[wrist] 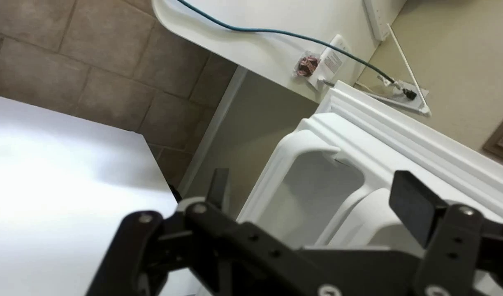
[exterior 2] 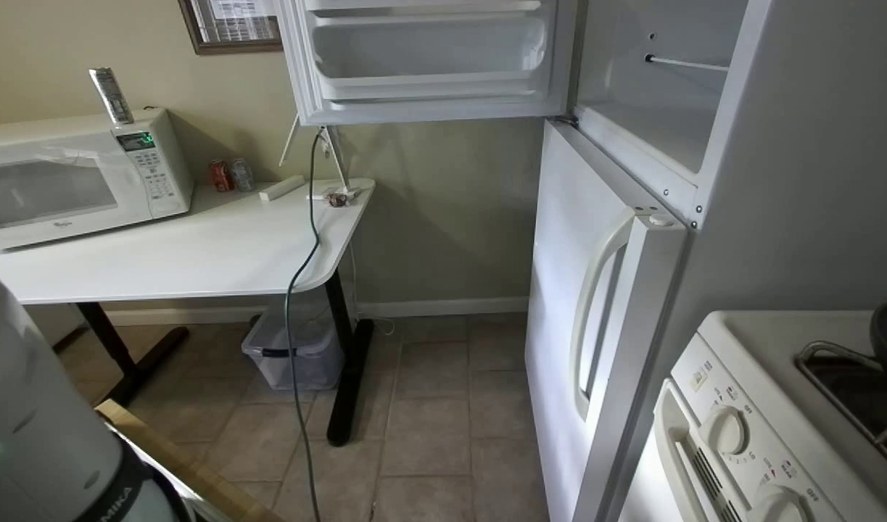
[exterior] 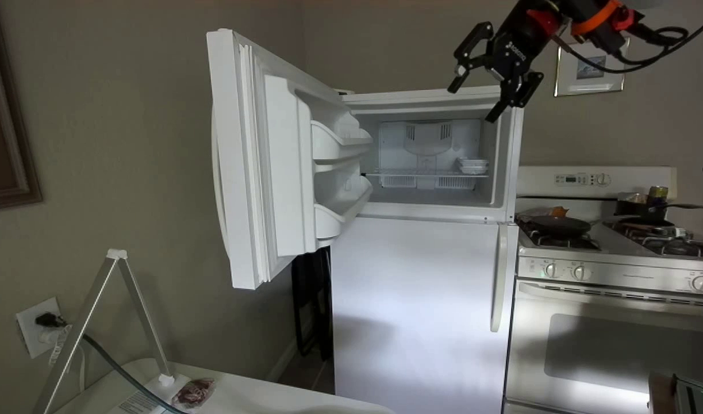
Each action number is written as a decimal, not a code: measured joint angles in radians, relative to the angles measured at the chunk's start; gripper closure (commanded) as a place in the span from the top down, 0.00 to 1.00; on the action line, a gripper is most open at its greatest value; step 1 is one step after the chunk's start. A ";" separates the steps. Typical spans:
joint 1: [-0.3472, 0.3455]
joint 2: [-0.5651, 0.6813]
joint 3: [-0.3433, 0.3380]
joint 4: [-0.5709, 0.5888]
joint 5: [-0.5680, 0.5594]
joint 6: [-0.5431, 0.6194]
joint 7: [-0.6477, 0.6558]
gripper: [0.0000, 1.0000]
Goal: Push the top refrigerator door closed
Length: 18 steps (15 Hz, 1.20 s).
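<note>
Jaws spread, holding nothing; top refrigerator door (exterior: 289, 167) stands wide open beside the freezer compartment (exterior: 426, 195), and I'm facing its inner side, so pushing from here would likely swing it wider or snag a door shelf (exterior: 329, 223).

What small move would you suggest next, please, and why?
Probably start easing the open pincer out around the top refrigerator door, toward its outer face: the door stands wide open, and its shelved inner side, likely the wrong one to push, faces the pincer.
</note>
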 measured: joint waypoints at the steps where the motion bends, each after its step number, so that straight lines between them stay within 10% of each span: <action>1: -0.003 0.028 0.018 0.018 -0.011 0.036 0.058 1.00; 9: -0.034 0.238 0.117 0.152 -0.348 0.289 0.511 1.00; 18: -0.015 0.305 0.102 0.224 -0.472 0.288 0.544 1.00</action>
